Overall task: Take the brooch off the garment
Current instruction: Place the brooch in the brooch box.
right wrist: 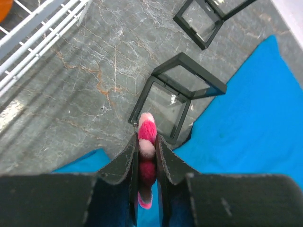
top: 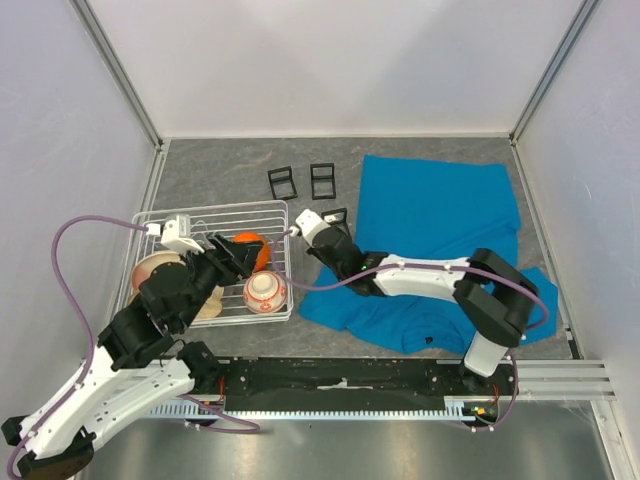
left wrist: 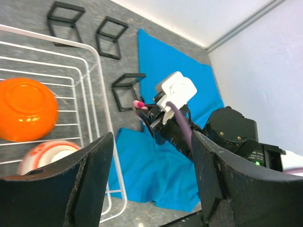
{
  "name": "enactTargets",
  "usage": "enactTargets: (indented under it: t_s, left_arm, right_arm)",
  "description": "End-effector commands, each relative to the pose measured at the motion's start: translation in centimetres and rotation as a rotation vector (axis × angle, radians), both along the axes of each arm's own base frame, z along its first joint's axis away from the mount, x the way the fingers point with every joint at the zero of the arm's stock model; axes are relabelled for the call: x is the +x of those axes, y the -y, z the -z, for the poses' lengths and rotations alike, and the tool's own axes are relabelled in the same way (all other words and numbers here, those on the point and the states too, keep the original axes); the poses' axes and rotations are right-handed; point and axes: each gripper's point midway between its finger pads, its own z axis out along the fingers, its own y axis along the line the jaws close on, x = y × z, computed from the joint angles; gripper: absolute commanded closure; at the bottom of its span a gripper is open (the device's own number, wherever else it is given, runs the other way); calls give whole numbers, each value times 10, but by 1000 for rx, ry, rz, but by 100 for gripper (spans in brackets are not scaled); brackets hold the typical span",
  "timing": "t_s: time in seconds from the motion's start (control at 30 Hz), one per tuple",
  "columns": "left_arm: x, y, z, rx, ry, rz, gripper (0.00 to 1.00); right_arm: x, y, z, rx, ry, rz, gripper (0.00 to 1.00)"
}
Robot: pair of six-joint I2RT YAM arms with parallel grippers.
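A robot lab cell, enclosed by white panel walls (top: 340, 60) and aluminium frame rails (top: 120, 72).

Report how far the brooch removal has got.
Done: the pink brooch looks off the garment, over bare table by a black frame. In hand: the right gripper pinches it in its jaws. Remaining: setting it down; the left gripper is open.

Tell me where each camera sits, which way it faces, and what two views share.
Top external: above and behind the bases, looking down at the table; both arms show, wire basket left, garment right.
Right wrist: low over the table, looking along the right gripper, shut on the pink brooch, at a black frame.
Left wrist: above the basket, facing across to the right arm; the open left gripper frames the bottom.
Shared: both wrist views show the brooch and that frame.
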Motion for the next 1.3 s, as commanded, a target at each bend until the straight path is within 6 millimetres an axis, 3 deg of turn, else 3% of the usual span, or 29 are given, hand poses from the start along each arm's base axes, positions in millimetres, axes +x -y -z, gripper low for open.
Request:
enactTargets:
  t_s: [0.0,0.33,0.73,1.27]
  left_arm:
    - [6,-32,-15,85,70,-120,27]
    - [3,-37,-27,95,130,-115,27]
    - [3,-33,-24,98,130,-97,26]
    - [2,-30,-28,98,142,-78,26]
  right_arm:
    - [24,-1,-29,-188,182,53,100]
    - [42,-2,1,-326,188,71,100]
    - [73,-1,13,-322,185,92,96]
    - [90,0,32,-321,177,102,87]
